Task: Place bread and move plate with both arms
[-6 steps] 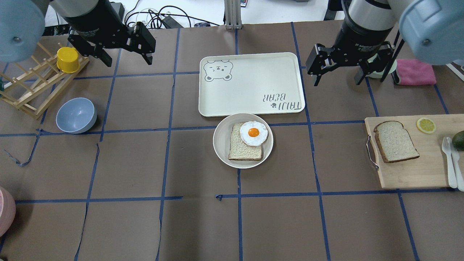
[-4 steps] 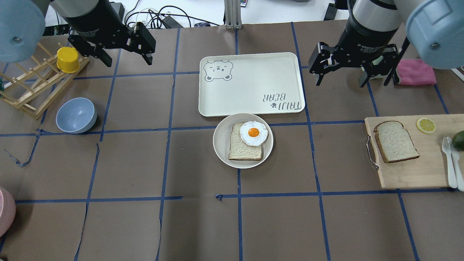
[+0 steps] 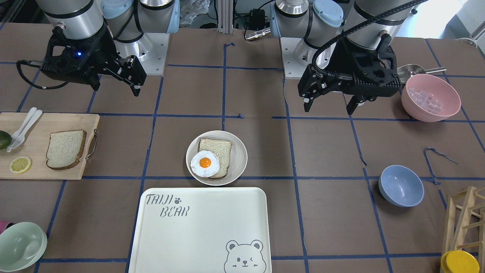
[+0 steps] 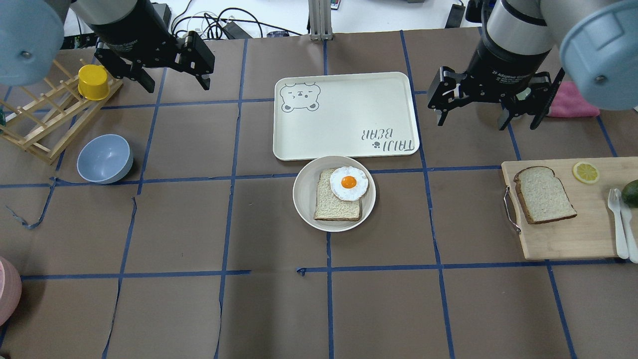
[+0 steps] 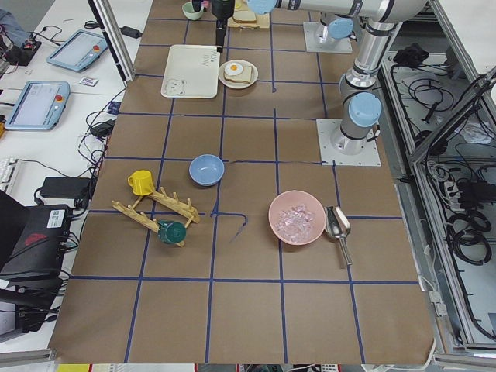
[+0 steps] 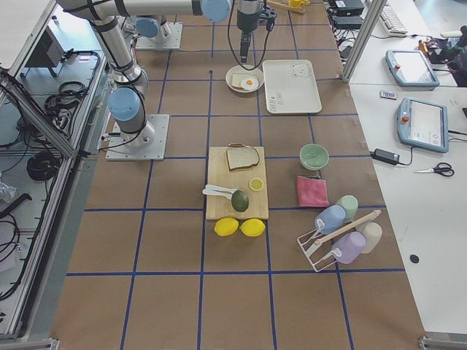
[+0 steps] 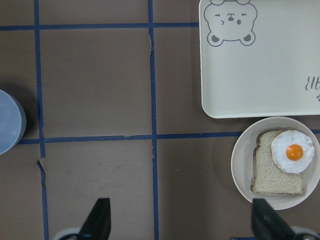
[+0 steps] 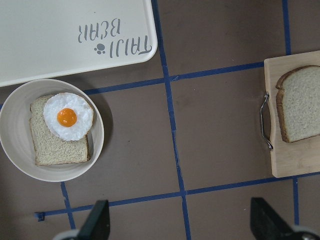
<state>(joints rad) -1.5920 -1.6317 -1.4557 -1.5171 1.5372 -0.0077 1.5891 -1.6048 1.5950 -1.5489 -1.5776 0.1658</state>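
Nothing done yet: you find the bread [image 4: 545, 195] on the cutting board [image 4: 563, 239] and the plate [image 4: 303, 194] on the counter just beside the tray [image 4: 344, 114]. You have left jaws and right jaws spread wide, empty. Pickup, placing and plate move all remain.

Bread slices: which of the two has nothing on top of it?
The bread on the wooden board, the one with a dark crust. The other slice lies on the plate, partly under a fried egg.
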